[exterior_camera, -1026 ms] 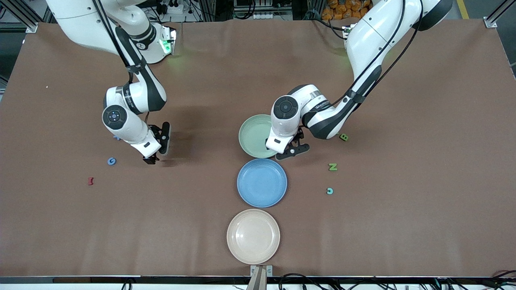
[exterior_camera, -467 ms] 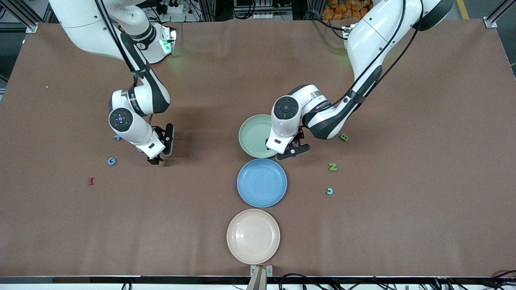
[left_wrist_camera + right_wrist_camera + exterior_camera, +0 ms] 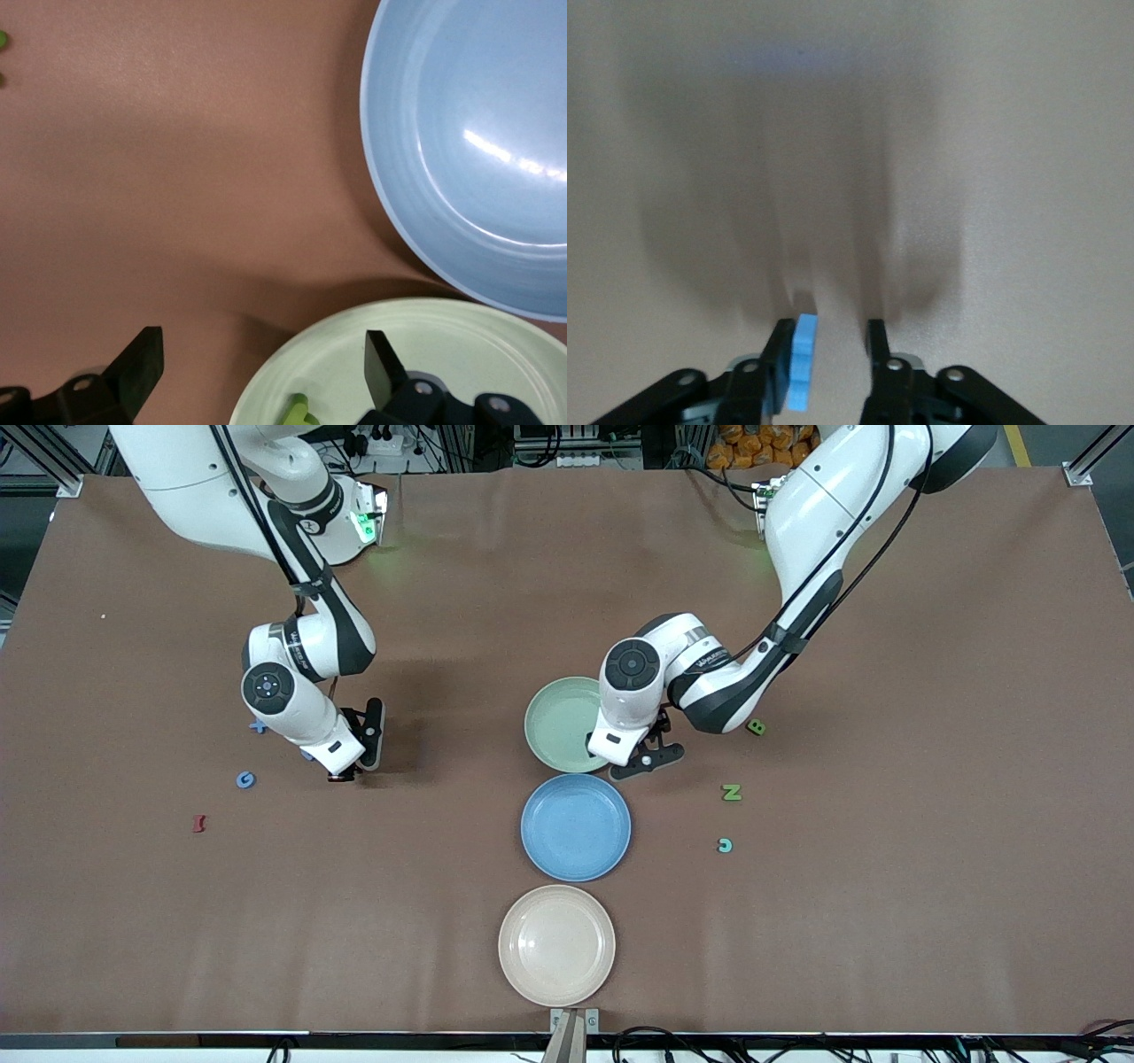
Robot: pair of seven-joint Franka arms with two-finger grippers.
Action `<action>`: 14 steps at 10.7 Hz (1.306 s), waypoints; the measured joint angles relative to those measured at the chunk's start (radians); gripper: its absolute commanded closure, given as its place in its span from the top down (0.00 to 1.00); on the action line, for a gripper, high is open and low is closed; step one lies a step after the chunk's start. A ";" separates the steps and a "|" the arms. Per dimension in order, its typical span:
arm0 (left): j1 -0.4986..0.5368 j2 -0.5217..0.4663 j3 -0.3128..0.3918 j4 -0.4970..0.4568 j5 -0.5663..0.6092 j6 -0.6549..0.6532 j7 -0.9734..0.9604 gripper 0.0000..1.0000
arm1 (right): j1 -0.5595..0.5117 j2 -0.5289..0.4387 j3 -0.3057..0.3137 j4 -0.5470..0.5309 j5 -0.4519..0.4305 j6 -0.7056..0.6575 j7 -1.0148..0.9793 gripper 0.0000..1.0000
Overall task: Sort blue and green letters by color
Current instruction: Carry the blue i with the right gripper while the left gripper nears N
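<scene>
From here, my main worry is the blue piece [image 3: 802, 363] in the right hand [image 3: 829, 332]. It stands on edge against one finger [image 3: 780, 354], with a clear gap to the other. If I squeeze like this, I think it could tip, twist or shoot out sideways. If I lift too soon, it would simply stay on the table [image 3: 443, 921]. The blue plate [image 3: 576, 828] is well apart from this spot, toward the middle of the table, so a poor pinch could also drop the piece on the way over. Another blue piece [image 3: 307, 755] lies just beside the hand and could get nudged.

The right hand is down at the table toward the right arm's end. It is partly open around the blue piece and does not yet grip it.

The left hand [image 3: 261, 345] hangs over the rim of the green plate [image 3: 461, 336], spread wide and holding nothing. A green piece [image 3: 299, 411] lies in that plate below it. If I drop low there, a finger could catch the rim and shove the plate.
</scene>
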 measured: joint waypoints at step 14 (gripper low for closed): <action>0.001 0.000 0.000 0.016 0.000 0.004 0.000 1.00 | -0.031 -0.001 -0.003 0.049 -0.004 0.006 0.048 0.00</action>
